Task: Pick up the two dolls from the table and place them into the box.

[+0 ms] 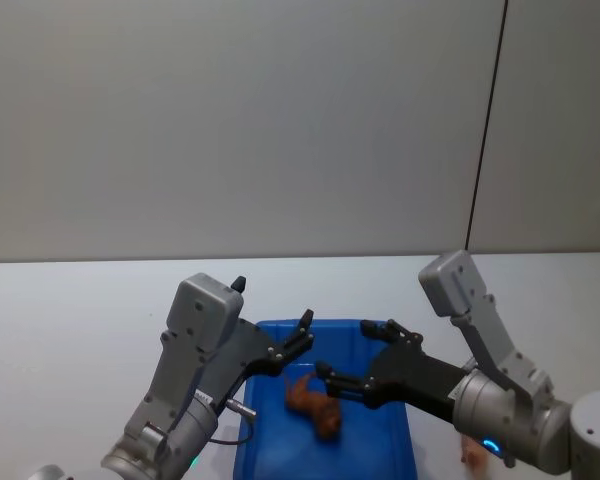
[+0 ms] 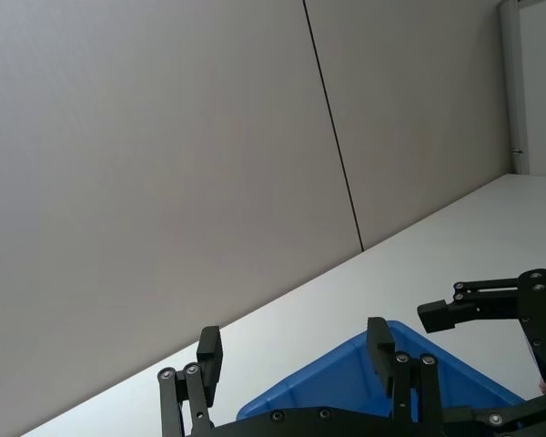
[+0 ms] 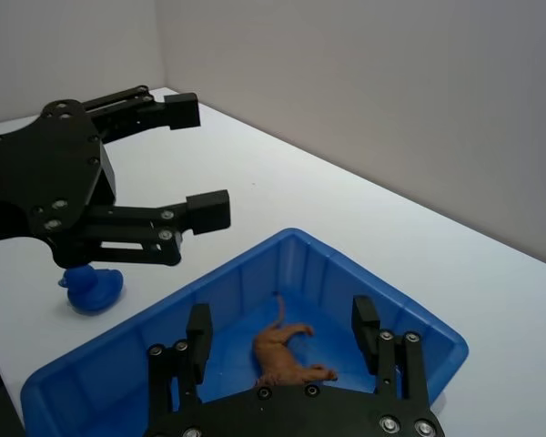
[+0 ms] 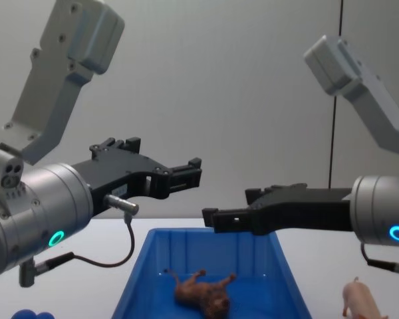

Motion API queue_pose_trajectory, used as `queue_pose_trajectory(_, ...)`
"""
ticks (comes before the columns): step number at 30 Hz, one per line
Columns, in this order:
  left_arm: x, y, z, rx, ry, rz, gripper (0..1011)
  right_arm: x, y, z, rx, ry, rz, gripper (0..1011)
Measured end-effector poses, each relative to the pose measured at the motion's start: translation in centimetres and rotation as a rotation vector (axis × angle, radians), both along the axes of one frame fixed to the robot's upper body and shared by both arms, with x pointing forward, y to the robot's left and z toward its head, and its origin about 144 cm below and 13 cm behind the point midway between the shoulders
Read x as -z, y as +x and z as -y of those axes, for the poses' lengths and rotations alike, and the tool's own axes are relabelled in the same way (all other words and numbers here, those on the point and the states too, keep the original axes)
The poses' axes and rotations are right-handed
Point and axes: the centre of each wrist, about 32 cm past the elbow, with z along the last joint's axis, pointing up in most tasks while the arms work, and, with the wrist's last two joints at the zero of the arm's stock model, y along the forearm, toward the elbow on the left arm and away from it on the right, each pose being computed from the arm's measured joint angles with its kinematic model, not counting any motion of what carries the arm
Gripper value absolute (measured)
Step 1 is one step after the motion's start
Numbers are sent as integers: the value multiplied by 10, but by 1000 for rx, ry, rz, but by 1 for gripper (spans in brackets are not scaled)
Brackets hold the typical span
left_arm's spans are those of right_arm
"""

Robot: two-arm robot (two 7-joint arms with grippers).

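Note:
The brown doll [image 1: 315, 402] lies on its side on the floor of the blue box [image 1: 385, 432], also seen in the chest view [image 4: 203, 292] and the right wrist view [image 3: 287, 355]. The pink pig doll [image 4: 362, 300] stands on the white table [image 1: 80, 320] just right of the box [image 4: 206, 249], partly behind my right arm [image 1: 470, 455]. Both grippers hover above the box. My left gripper [image 1: 273, 305] is open and empty over the box's left side. My right gripper [image 1: 345, 350] is open and empty over the brown doll.
A small blue duck-shaped toy [image 3: 91, 289] sits on the table left of the box, under my left arm [image 4: 30, 314]. A grey wall stands behind the table. Bare tabletop stretches left, right and beyond the box.

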Motion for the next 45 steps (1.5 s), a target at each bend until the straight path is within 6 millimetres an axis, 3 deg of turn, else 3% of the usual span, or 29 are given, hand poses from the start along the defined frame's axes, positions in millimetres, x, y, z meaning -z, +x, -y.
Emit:
queue_pose_trajectory(5, 0, 0, 0, 0, 0, 0, 1001, 3, -3, 6, 29, -9, 23, 1001)
queue_pose_trajectory(27, 0, 0, 0, 0, 0, 0, 1002, 19, -45, 52, 223, -3, 33, 1001)
queue_pose_trajectory(45, 0, 0, 0, 0, 0, 0, 1001, 40, -68, 71, 307, -57, -100, 1001)
